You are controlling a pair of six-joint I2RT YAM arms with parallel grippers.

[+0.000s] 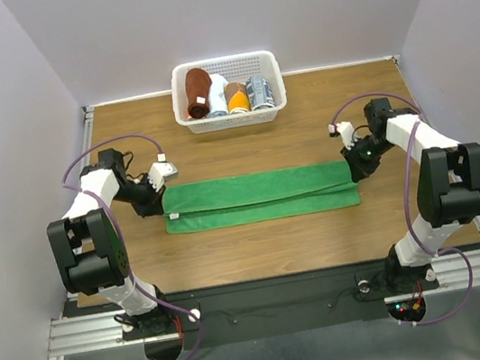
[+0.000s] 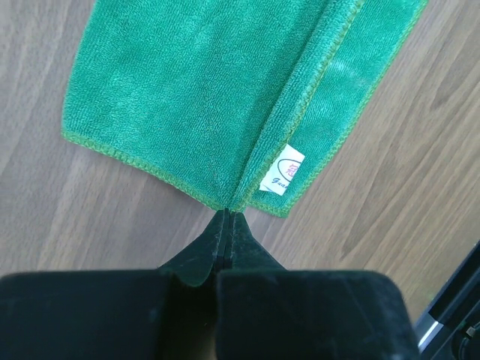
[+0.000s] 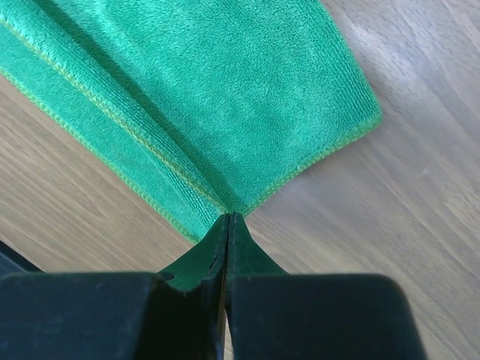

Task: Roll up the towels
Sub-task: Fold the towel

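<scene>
A bright green towel point(image 1: 259, 197) lies folded into a long strip across the middle of the table. My left gripper point(image 1: 158, 206) is at its left end, and in the left wrist view the gripper point(image 2: 227, 212) is shut on the corner where the folded layers of the towel point(image 2: 202, 90) meet, beside a white label point(image 2: 283, 171). My right gripper point(image 1: 354, 168) is at the right end. In the right wrist view that gripper point(image 3: 231, 216) pinches the upper layer's corner of the towel point(image 3: 210, 97). A reddish-brown towel point(image 1: 198, 92) stands rolled in the basket.
A white basket point(image 1: 232, 121) stands at the back centre of the table. It also holds a white roll point(image 1: 218, 94), an orange roll point(image 1: 237, 97) and a grey-patterned roll point(image 1: 259, 92). Bare wood surrounds the green towel.
</scene>
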